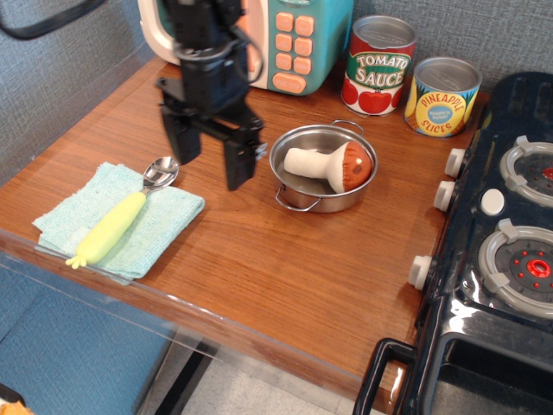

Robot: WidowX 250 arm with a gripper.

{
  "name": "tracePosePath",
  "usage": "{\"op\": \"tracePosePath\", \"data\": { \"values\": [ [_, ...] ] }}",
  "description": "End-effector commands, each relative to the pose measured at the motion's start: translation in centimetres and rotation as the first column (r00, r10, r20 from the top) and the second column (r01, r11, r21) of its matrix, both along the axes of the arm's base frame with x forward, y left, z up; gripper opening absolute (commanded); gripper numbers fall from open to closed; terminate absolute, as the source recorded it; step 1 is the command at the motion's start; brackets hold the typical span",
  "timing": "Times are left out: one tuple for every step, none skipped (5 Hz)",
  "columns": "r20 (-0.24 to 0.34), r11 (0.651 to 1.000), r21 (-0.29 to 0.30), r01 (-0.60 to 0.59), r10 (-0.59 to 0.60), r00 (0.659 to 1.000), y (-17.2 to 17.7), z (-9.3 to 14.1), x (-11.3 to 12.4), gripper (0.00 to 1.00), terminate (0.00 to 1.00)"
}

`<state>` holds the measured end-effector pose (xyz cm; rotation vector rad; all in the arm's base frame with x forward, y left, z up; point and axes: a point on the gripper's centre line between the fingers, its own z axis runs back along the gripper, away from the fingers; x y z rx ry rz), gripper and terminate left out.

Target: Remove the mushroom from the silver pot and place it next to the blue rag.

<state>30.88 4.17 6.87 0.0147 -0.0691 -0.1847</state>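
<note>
Risk: clipping the pot rim on approach

We see our gripper (pixel 212 162) spread wide and empty beside the silver pot (pixel 321 156); the mushroom (pixel 333 164) lies inside, so a low pass could shove it, far from the blue rag (pixel 164 220).

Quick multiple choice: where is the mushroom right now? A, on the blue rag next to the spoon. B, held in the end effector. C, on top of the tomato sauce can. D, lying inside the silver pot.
D: the mushroom lies on its side inside the silver pot, while the open end effector hangs empty to the pot's left.
</note>
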Motion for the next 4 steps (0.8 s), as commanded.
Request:
{"op": "tracePosePath", "data": {
  "values": [
    [0.110,0.998,-0.024,0.056,-0.053,0.993,-4.9,1.5,6.1,1.00,0.00],
    [0.110,0.998,-0.036,0.053,-0.049,0.993,-5.9,0.4,7.3,1.00,0.00],
    [0.118,0.997,-0.030,0.064,-0.060,0.991,-7.2,-0.4,8.1,1.00,0.00],
    [0.119,0.997,-0.033,0.069,-0.064,0.991,-7.9,-1.1,8.7,1.00,0.00]
  ]
}}
